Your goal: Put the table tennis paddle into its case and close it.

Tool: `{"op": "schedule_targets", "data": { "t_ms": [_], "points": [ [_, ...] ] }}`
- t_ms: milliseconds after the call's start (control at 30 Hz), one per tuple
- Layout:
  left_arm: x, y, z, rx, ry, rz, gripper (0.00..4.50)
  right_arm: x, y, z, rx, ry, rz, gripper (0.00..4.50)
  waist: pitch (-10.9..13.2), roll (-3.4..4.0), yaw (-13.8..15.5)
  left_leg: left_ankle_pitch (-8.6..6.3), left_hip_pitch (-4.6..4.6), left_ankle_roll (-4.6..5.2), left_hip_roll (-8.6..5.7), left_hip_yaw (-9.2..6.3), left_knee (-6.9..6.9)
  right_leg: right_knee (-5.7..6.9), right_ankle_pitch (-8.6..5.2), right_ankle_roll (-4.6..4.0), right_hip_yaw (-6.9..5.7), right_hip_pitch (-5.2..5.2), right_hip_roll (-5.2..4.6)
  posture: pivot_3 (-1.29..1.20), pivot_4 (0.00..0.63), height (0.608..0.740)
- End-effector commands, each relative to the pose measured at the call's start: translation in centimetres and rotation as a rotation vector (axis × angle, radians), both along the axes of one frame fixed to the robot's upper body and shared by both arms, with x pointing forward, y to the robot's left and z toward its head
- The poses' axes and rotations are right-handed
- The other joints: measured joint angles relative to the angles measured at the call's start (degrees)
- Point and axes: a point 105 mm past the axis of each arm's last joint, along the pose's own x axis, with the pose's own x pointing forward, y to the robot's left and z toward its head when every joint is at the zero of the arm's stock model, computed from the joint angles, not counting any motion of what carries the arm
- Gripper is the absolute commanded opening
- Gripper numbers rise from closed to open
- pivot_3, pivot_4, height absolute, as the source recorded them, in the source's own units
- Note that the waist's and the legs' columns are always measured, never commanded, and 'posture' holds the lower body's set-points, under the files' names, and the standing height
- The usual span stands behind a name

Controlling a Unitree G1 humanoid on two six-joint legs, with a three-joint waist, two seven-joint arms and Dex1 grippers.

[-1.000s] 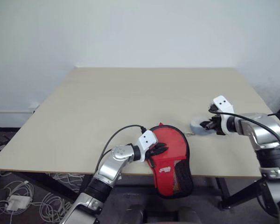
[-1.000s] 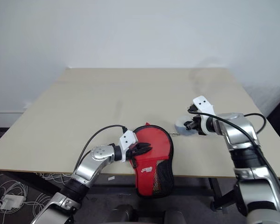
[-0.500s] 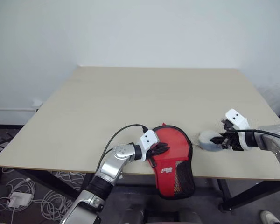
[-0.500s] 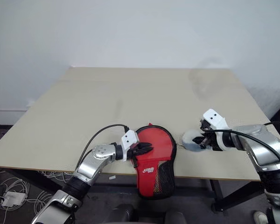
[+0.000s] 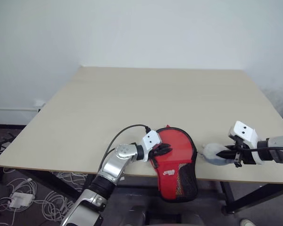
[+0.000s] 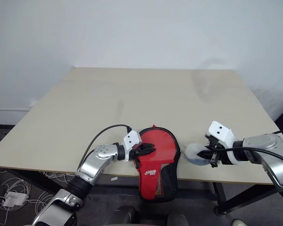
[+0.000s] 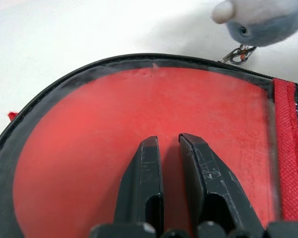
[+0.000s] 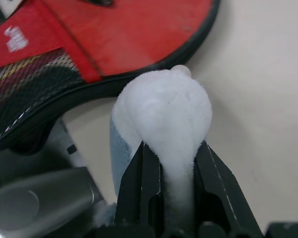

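The red paddle-shaped zip case [image 5: 175, 161] with its black mesh end lies at the near edge of the light wooden table [image 5: 132, 103], the mesh end hanging over the edge. The left gripper [image 5: 164, 150] rests on its red face, fingers [image 7: 144, 188] nearly together and gripping nothing. Just beside the case (apparently tethered to its zip by a small clasp), a soft grey-and-white plush charm [image 8: 161, 119] is pinched between the right gripper's [image 6: 212, 154] closed fingers.

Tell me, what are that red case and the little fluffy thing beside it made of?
The case looks like smooth clear plastic over red on its round face and red synthetic fabric lower down, with black trim round the edge, black open mesh at the narrow end. The fluffy thing looks like plush: a soft, fuzzy white and grey-blue pile that squeezes in where the right gripper pinches it. A small metal clip seems to link it to the case's edge.
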Motion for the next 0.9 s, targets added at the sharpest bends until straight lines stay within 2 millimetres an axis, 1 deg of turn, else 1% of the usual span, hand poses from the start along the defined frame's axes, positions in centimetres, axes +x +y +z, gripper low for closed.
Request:
{"op": "schedule_targets", "data": {
  "t_ms": [33, 467, 567, 633, 733, 900],
  "points": [
    [-0.4, 1.7, -3.3, 0.112, 0.091, 0.036, 0.58, -0.3, -0.8, 0.9, -0.036, -0.019, 0.012, 0.24, 0.01, -0.02, 0.05, 0.0, 0.0, 0.0, 0.0, 0.0, 0.0, 0.0, 0.0, 0.0, 0.0, 0.0, 0.0, 0.0, 0.0, 0.734],
    [-0.4, 1.4, -3.3, 0.127, 0.086, 0.007, 0.58, -2.2, 0.3, -0.3, -0.025, 0.018, 0.17, 0.24, 0.02, -0.1, 0.63, -0.04, 0.0, 0.03, 0.02, 0.02, 0.0, -0.04, -0.01, 0.02, 0.02, 0.01, -0.02, 0.0, 0.0, 0.734],
    [-0.4, 1.4, -3.3, 0.131, 0.086, 0.0, 0.58, -2.6, 0.1, -0.5, -0.043, 0.029, 0.213, 0.24, 0.02, -0.09, 0.63, -0.04, 0.02, 0.03, 0.05, 0.02, 0.0, -0.04, -0.01, 0.02, 0.02, 0.02, -0.02, 0.0, 0.0, 0.734],
    [-0.4, 1.4, -3.3, 0.133, 0.085, -0.008, 0.58, -2.7, -0.3, -0.7, -0.061, 0.037, 0.236, 0.24, 0.02, -0.09, 0.66, -0.05, 0.01, 0.02, 0.32, 0.06, 0.01, -0.05, -0.01, 0.02, 0.01, 0.02, -0.02, 0.0, 0.0, 0.734],
    [-0.5, 1.4, -3.3, 0.136, 0.086, -0.015, 0.58, -2.6, -1.0, -0.8, -0.093, 0.043, 0.27, 0.24, 0.02, -0.09, 0.79, -0.06, 0.01, 0.02, 0.36, 0.15, 0.02, -0.06, -0.01, 0.02, 0.01, 0.02, -0.01, 0.0, 0.0, 0.734],
    [-0.5, 1.5, -3.3, 0.142, 0.086, -0.021, 0.58, -2.6, -2.1, -0.5, -0.131, 0.055, 0.338, 0.24, 0.02, -0.08, 1.07, -0.09, 0.01, 0.04, 0.36, 0.18, 0.03, -0.08, -0.01, 0.03, 0.01, 0.02, -0.01, 0.0, 0.0, 0.734]
  ]
}}
